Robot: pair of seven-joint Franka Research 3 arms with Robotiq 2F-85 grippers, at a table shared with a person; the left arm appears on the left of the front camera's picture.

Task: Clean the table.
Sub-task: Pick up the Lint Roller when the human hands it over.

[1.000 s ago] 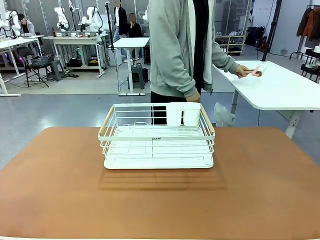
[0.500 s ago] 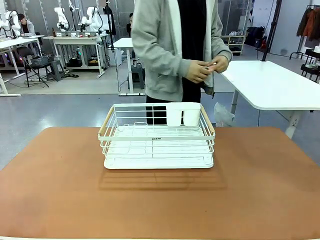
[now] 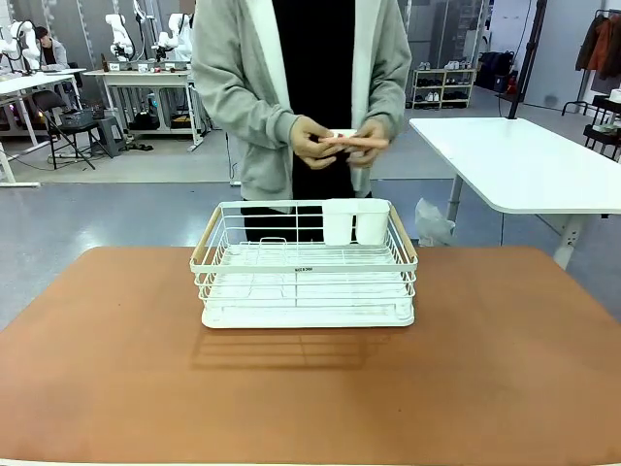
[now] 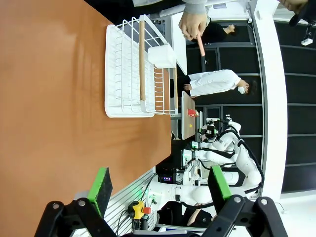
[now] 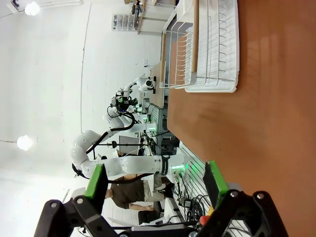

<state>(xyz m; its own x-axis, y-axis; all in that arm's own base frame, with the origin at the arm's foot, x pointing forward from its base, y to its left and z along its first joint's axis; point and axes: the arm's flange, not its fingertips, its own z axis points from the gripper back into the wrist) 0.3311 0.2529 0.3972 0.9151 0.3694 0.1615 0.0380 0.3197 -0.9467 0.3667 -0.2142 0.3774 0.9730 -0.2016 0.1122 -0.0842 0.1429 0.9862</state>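
Across the table (image 3: 505,369), a pinkish item (image 3: 351,141) has been brought up in the person's hands (image 3: 312,143), so a handover is judged likely. The left gripper (image 4: 158,185) and right gripper (image 5: 155,180) are held wide open and empty.

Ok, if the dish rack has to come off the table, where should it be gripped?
By the wooden handle along the top of either short end of the dish rack, coming down from above. Each bar is straight, level and open from above, so jaws could likely close across it. The rack sits flat on the table and is wide, so lifting both ends together looks steadier.
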